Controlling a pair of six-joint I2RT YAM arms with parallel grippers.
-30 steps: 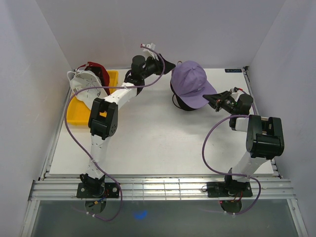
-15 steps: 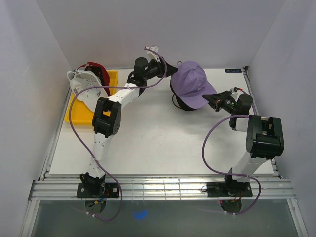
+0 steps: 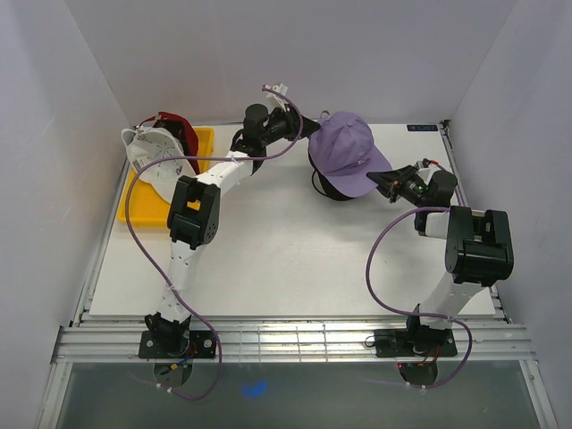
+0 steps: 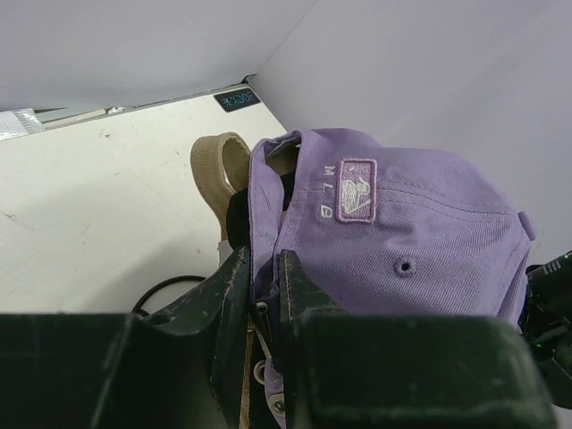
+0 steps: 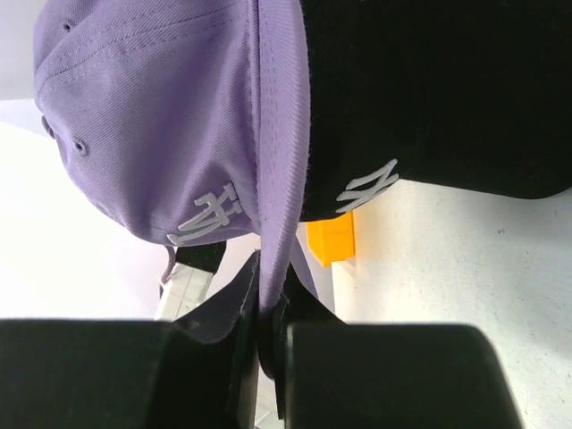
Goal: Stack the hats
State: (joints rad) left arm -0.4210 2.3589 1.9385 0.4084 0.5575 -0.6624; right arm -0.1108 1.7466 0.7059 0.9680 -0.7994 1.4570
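Note:
The lavender hat [image 3: 344,147] sits over the black hat [image 3: 329,189] at the back middle of the table. My left gripper [image 3: 308,125] is at the lavender hat's rear. In the left wrist view its jaws [image 4: 264,259] pinch the rear edge of the lavender hat [image 4: 402,223] beside the snap strap. My right gripper [image 3: 380,181] is shut on the brim; the right wrist view shows the brim edge squeezed between the jaws [image 5: 271,268], with the lavender crown [image 5: 152,116] and the black hat [image 5: 429,89] above. The white hat [image 3: 147,152] and dark red hat [image 3: 183,132] lie together at the far left.
The yellow tray [image 3: 147,210] stands at the back left under the white and red hats; its corner [image 5: 331,241] shows in the right wrist view. White walls close in the back and both sides. A black cord loop [image 4: 165,295] lies on the table by the hats.
My left gripper has reached right to the lavender hat's rear and its jaws have closed on the fabric. The right gripper has kept its hold on the brim.

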